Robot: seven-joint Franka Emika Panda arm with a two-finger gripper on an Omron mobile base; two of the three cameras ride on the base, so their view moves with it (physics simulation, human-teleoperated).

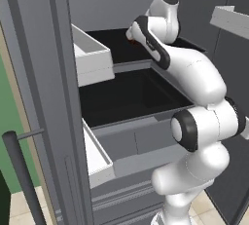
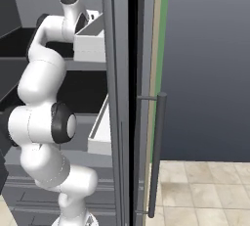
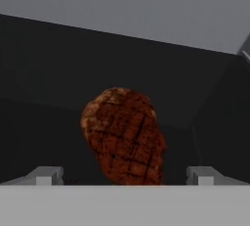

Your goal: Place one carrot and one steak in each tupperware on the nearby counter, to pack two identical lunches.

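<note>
Left base view – arm: you see the white arm [image 1: 194, 83] rise from lower right and reach up and fwd into the open grey fridge [image 1: 58, 97]; wrist sits over the upper dark shelf [image 1: 116, 41].
Left base view – gripper: hidden behind the wrist, so you can't tell its state from here. A small red-brown bit shows just beside the wrist, too small to name.
Left base view – fridge: two dark shelves, upper one and a lower dark shelf [image 1: 131, 97] under it. Two white door bins [image 1: 90, 56] on the left, one high, one low.
Left base view – door handle: dark bar [image 1: 22, 175] at lower left.

Right base view – arm: you see it climb from lower left, elbow bent, hand end up by the top white bin [image 2: 90, 41]. Fingers blocked by the bin and the fridge edge.
Right base view – surroundings: long dark door handle [image 2: 157, 156] stands upright mid-frame; beige tile floor [image 2: 205, 191] at lower right.

Hand view – steak [image 3: 124, 134]: task item, red-brown w/ grill marks, lies on the dark shelf inside the fridge, centred straight ahead of the hand.
Hand view – gripper [image 3: 124, 176]: the two tips stand wide apart, one each side of the steak's near end. You can't tell if either tip touches it; nothing clamped.
Hand view – fridge back wall [image 3: 127, 5]: grey, above the dark shelf.
</note>
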